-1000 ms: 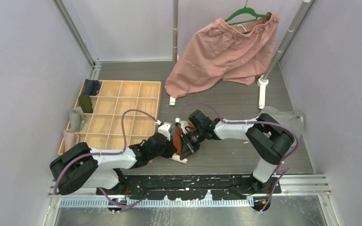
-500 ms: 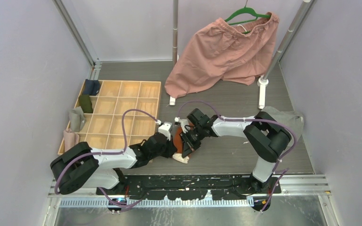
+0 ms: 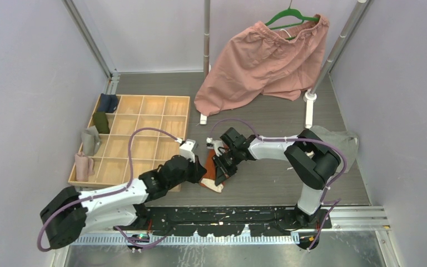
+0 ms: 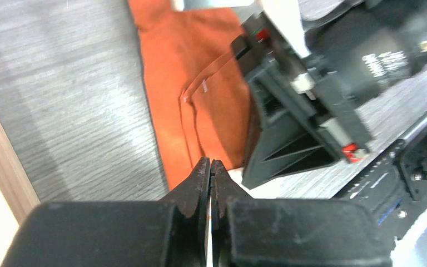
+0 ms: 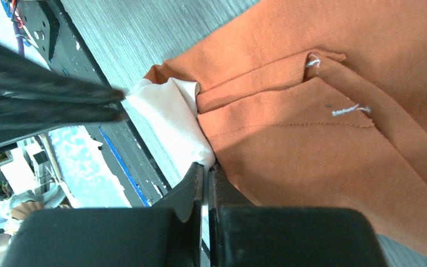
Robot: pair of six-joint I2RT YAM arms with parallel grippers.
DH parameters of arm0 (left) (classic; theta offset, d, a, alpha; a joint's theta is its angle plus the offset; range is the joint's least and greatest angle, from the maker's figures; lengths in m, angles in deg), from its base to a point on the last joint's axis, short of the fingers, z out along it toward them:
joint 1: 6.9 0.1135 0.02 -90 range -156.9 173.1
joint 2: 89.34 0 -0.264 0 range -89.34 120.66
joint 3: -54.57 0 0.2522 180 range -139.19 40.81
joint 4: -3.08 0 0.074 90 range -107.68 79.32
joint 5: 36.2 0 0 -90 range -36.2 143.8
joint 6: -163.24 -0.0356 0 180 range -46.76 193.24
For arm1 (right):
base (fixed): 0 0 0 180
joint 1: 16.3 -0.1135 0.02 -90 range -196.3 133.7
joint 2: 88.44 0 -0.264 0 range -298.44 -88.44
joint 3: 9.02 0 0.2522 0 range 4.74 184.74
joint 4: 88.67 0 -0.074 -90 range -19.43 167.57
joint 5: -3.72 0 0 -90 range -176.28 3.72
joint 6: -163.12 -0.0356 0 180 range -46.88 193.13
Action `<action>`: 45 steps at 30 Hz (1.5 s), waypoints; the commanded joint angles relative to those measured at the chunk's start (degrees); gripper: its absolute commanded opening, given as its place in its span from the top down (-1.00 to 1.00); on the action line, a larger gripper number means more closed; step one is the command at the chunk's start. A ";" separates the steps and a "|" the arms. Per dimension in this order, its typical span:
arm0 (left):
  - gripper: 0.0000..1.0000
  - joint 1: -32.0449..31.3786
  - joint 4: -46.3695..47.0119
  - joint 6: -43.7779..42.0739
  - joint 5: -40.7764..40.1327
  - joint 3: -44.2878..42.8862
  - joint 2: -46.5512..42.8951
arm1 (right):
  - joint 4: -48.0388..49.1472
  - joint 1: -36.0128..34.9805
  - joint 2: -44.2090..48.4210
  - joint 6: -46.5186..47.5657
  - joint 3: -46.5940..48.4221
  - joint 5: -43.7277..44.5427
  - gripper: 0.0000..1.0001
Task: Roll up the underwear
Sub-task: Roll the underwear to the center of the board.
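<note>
Even, bright overhead light with soft shadows; both wrist views blur at their near edges and blow out white in the corners.

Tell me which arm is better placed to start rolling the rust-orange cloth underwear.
Probably right: the right gripper, shut, meets the rust-orange cloth underwear at its cream-trimmed corner, over the folds. The left gripper, also shut, only reaches the edge.

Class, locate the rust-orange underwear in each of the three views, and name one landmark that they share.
Top external: the rust-orange underwear lies just below the picture's centre.
Left wrist: it runs from the top edge down the middle.
Right wrist: it fills the centre and right.
Shared landmark: the grey wood-grain table under it, seen in all three.
</note>
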 commanded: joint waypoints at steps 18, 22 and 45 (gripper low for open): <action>0.99 -0.48 8.71 -3.37 8.90 -0.59 6.61 | -2.26 0.63 -3.46 0.28 0.97 6.47 0.81; 0.99 -0.60 10.00 -2.81 8.93 -1.22 9.75 | -2.53 0.63 -3.46 0.32 1.02 6.46 0.76; 0.99 -0.95 6.23 -0.01 5.71 2.50 10.65 | -5.41 0.72 4.31 -0.88 2.30 11.36 0.34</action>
